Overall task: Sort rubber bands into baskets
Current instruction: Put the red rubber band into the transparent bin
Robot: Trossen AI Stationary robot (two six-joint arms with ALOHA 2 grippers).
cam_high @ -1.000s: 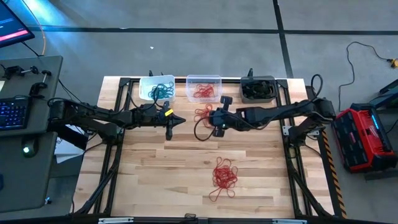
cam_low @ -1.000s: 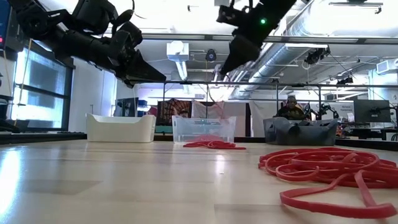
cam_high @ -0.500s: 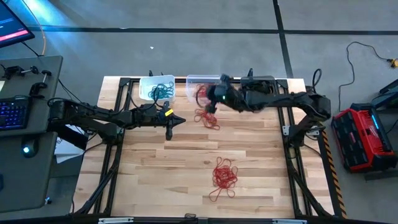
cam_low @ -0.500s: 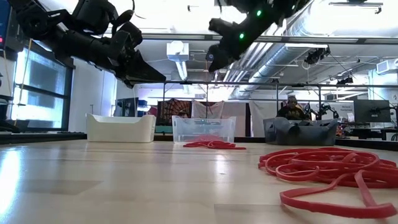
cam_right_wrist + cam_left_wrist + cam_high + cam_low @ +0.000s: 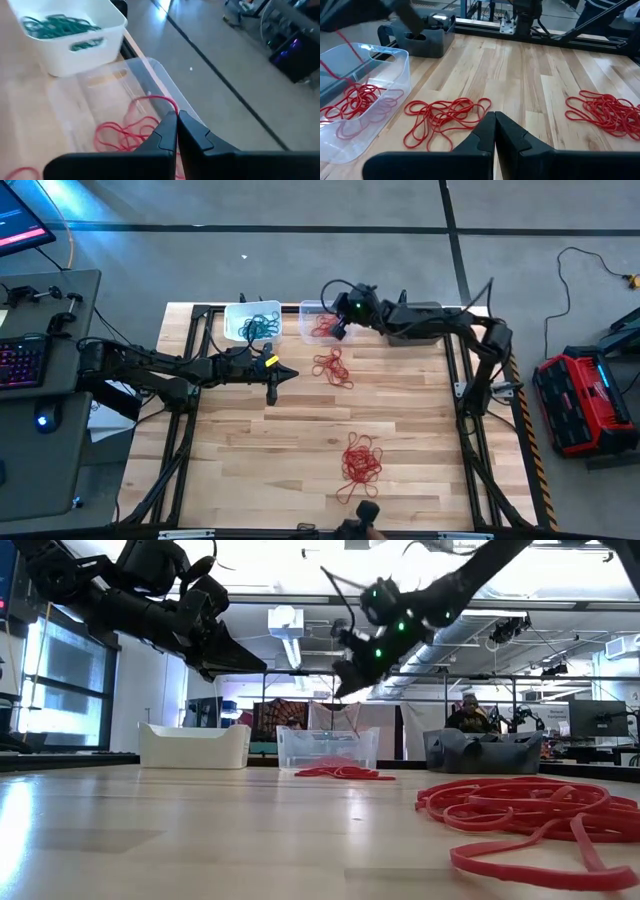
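On the pale wooden desk (image 5: 250, 440), the right pincer (image 5: 338, 322), clenched on a thin red rubber band (image 5: 159, 101), hangs directly above the clear plastic basket (image 5: 309, 310) at the far edge.

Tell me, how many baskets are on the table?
3, in a row along the table's far edge: the white basket on the left with teal bands, the clear basket in the middle with red bands, the dark grey basket on the right, partly hidden under the right arm.

Right hand (image 5: 338, 323) now over clear basket (image 5: 312, 310)
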